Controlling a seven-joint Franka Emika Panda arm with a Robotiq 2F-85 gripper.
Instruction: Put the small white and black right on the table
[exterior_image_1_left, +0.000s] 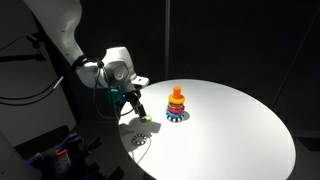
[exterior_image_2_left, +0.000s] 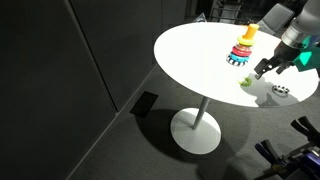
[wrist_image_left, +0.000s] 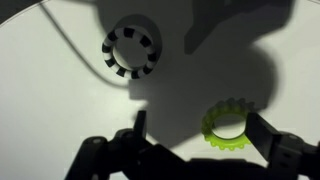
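The small white and black ring (wrist_image_left: 131, 52) lies flat on the round white table (exterior_image_1_left: 230, 120), near its edge; it shows in both exterior views (exterior_image_1_left: 141, 139) (exterior_image_2_left: 281, 92). A green ring (wrist_image_left: 229, 126) lies on the table between my fingers, close to the right one, and also shows in both exterior views (exterior_image_1_left: 147, 117) (exterior_image_2_left: 246, 81). My gripper (wrist_image_left: 200, 128) is open and empty, low over the table beside the green ring (exterior_image_1_left: 135, 103) (exterior_image_2_left: 268, 68). The white and black ring lies apart from my gripper.
The stacked ring toy (exterior_image_1_left: 177, 105) with orange, red and blue rings stands upright near the table's middle (exterior_image_2_left: 242, 48). The table edge runs close in front of the white and black ring. Dark panels stand to one side of the table. The table stands on a single pedestal foot (exterior_image_2_left: 195, 130).
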